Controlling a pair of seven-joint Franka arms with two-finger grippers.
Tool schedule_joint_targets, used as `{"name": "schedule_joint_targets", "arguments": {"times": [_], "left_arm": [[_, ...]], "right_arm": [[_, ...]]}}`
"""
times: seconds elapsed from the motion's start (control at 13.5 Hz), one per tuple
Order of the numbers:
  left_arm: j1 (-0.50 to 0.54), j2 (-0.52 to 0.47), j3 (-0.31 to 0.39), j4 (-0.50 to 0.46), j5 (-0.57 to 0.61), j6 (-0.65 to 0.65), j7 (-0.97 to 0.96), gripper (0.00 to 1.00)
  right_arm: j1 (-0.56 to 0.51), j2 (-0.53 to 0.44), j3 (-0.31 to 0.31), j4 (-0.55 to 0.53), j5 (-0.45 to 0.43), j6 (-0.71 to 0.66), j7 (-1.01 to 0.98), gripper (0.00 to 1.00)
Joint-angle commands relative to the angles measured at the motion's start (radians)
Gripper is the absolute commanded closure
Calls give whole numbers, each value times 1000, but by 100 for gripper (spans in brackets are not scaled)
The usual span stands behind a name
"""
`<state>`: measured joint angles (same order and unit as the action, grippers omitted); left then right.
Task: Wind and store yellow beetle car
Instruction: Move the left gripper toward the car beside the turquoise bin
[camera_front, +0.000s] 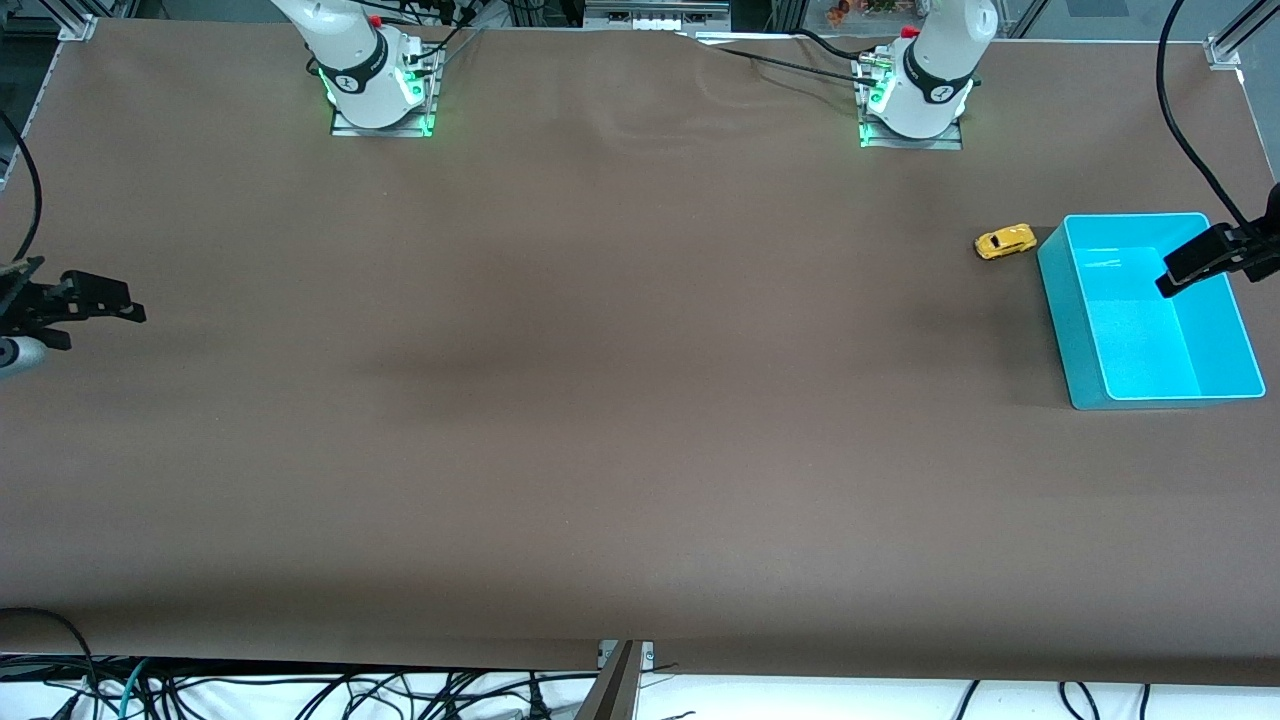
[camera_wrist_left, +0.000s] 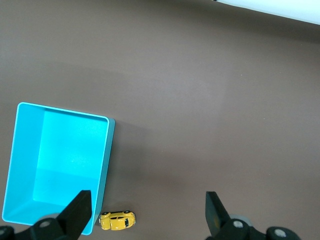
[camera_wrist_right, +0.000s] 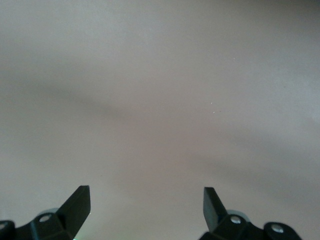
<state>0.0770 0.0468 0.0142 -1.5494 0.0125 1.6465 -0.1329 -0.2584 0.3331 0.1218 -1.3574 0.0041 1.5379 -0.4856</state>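
Note:
The yellow beetle car (camera_front: 1004, 241) is a tiny yellow toy with dark windows. It sits on the brown table beside the turquoise bin (camera_front: 1086, 345), at the side of the bin toward the right arm's end. It also shows in the left wrist view (camera_wrist_left: 117, 220) next to the bin (camera_wrist_left: 103, 165). My left gripper (camera_front: 1190, 266) is open and empty, up over the bin, apart from the car; it shows in its wrist view (camera_wrist_left: 148, 209). My right gripper (camera_front: 105, 300) is open and empty at the right arm's end of the table; its wrist view (camera_wrist_right: 146, 202) shows only bare table.
The bin holds nothing that I can see. A black cable (camera_front: 1185, 120) hangs above the table past the bin. Cables (camera_front: 300, 695) lie beneath the table's front edge. The brown table (camera_front: 600, 400) stretches bare between the two arms.

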Motion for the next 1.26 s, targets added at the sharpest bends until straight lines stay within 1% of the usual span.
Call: {"name": "schedule_joint_targets", "arguments": {"times": [0.0, 0.22, 0.37, 0.45, 0.59, 0.67, 0.82, 0.89, 0.97, 1.04, 1.11, 1.19], "left_arm": [[6, 15, 0, 32, -2, -17, 24, 0], [6, 15, 0, 32, -2, -17, 24, 0], [7, 15, 0, 32, -2, -17, 24, 0], [7, 15, 3, 32, -2, -17, 24, 0], [17, 13, 3, 32, -2, -17, 21, 0], [17, 13, 3, 32, -2, -19, 19, 0], [20, 11, 1, 32, -2, -27, 18, 0], [20, 11, -2, 29, -2, -45, 10, 0], [21, 13, 7, 29, -2, -65, 7, 0], [50, 16, 15, 17, -3, -68, 7, 0], [78, 31, 13, 17, -9, -79, 7, 0], [81, 19, 13, 11, -11, -136, -13, 0]], "right_arm": [[4, 3, 6, 61, -4, -50, 18, 0], [5, 3, 2, 64, -6, -50, 15, 0], [8, 3, 1, 95, -9, -51, 22, 0], [19, 3, 4, 119, -24, -51, 21, 0], [71, -11, -4, 133, -105, -48, 16, 0], [79, -14, -4, 141, -125, -41, 13, 0], [82, -54, -7, 141, -124, -48, 13, 0], [102, -66, -7, 139, -125, -48, 27, 0], [122, -69, -16, 138, -124, -50, 44, 0], [137, -72, -20, 133, -119, -50, 91, 0], [146, -89, -22, 108, -116, -50, 175, 0], [151, -107, -21, 84, -107, -50, 271, 0]]}}
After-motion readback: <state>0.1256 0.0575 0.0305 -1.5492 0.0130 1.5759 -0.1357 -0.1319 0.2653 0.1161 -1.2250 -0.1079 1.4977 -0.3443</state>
